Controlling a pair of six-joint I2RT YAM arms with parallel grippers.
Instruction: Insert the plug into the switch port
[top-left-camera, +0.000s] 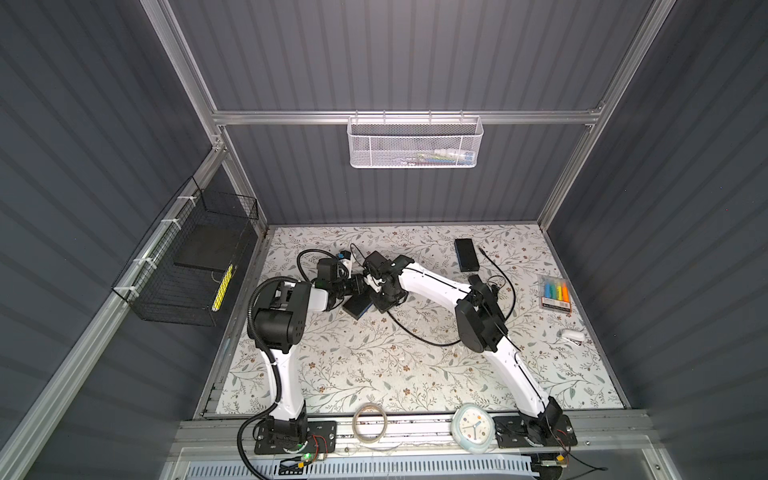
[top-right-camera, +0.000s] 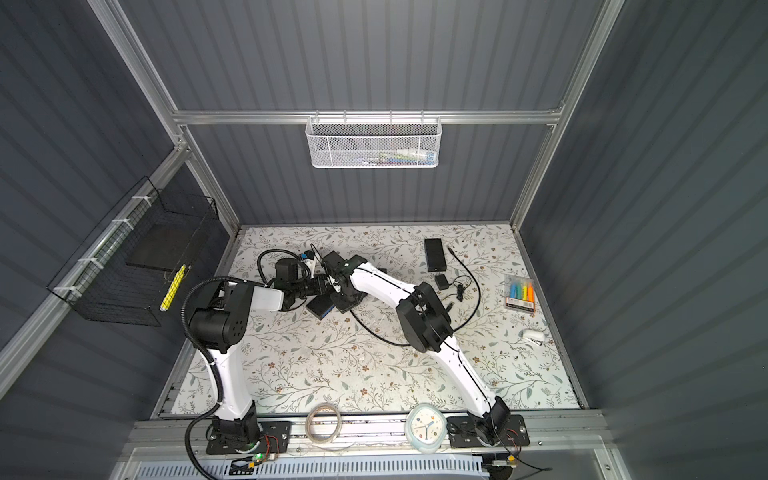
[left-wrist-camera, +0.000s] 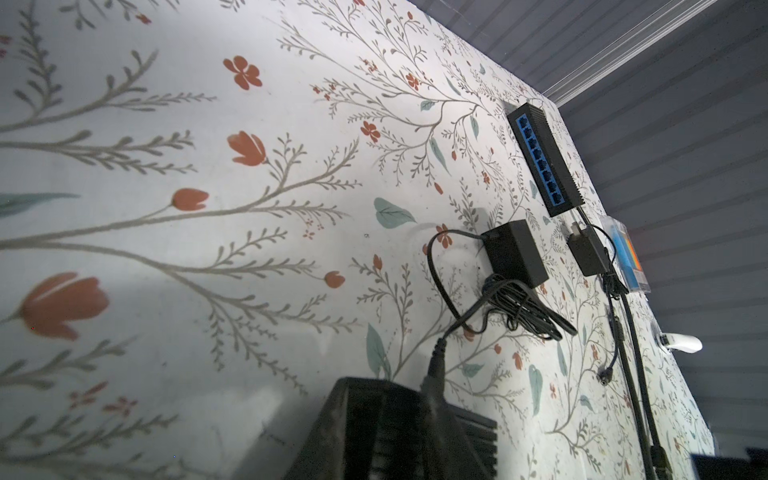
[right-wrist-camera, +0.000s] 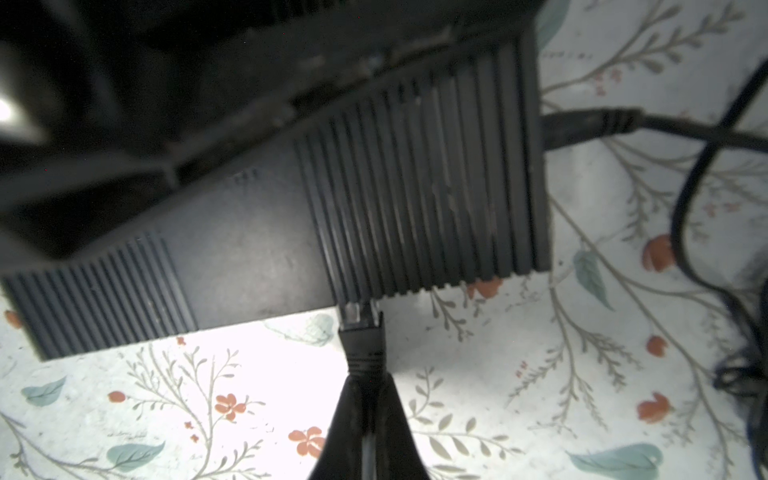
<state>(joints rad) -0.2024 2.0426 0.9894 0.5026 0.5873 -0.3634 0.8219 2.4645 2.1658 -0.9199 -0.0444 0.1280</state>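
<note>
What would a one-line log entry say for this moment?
left arm: at switch, part open | right fingers: clamped on plug | plug: tip at switch front edge, not fully in

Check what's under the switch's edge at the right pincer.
The plug, gripped by the right pincer, reaches under the switch edge; the port itself is covered.

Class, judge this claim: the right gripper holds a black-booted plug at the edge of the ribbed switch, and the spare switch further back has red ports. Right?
One error: the spare switch has blue ports, not red, as the left wrist view shows. The right gripper does hold the black-booted plug at the edge of the ribbed switch.
</note>
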